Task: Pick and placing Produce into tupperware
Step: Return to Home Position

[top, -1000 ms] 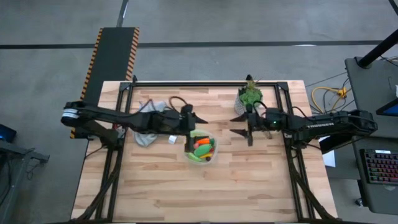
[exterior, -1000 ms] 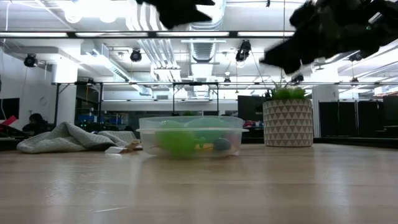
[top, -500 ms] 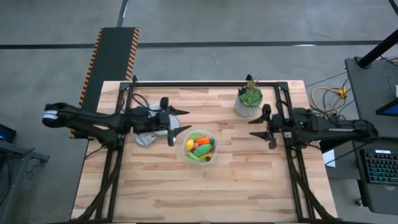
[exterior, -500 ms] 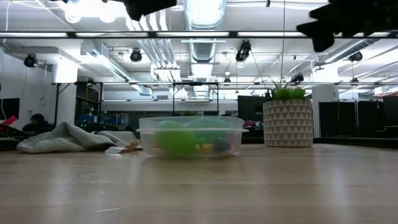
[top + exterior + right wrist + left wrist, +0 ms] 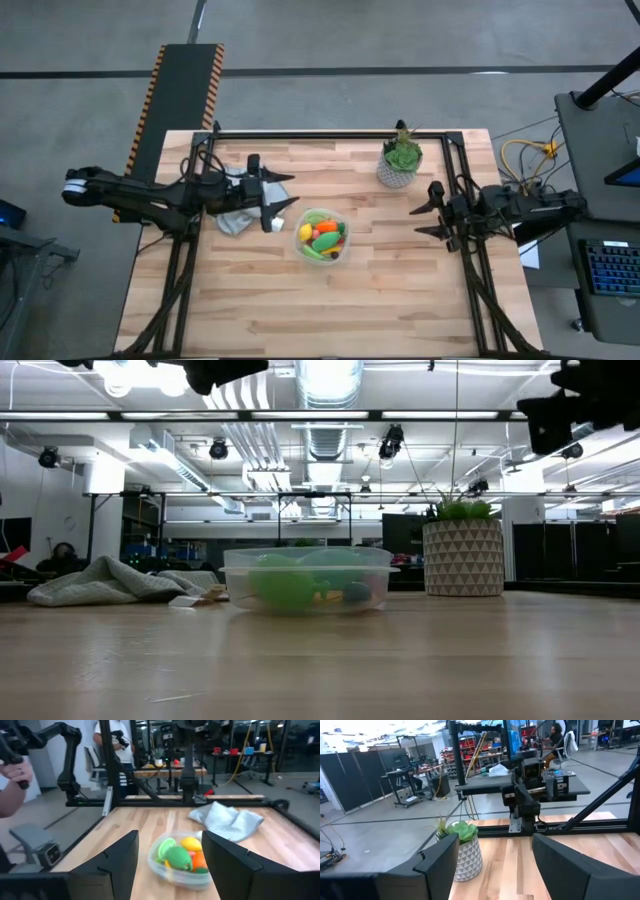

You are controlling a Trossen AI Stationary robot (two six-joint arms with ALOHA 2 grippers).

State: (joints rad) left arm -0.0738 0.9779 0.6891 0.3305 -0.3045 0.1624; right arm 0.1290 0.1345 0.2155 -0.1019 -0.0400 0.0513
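- The left gripper [image 5: 294, 189] hangs above the table [image 5: 300, 310] with its two fingers spread wide and nothing between them. The low view cuts it off at the top edge, so only a dark shape shows there.
- The clear container [image 5: 346, 250] stands on the table just ahead of that gripper's fingertips and a little to one side, not touching them. It lies between the two grippers, nearer the left one.
- The toy fruit and vegetables [image 5: 322, 238] lie piled inside the container in green, orange, yellow and red. From above the pieces overlap, and their kinds are hard to tell. Through the container's wall in the low view they blur into green and yellowish blobs.
- The right gripper [image 5: 413, 221] hovers by the table's right edge, well apart from the container, its fingers also spread and empty. In its wrist view the container sits ahead, between the two dark fingers.
- The plant [image 5: 401, 160] in its pale patterned pot stands near the right gripper, towards the back edge, clear of it.
- A grey cloth [image 5: 232, 222] lies crumpled under the left gripper's arm, which hides part of it from above.
- A person's hand [image 5: 12, 775] shows off the table in the right wrist view, cut off by the picture's edge.
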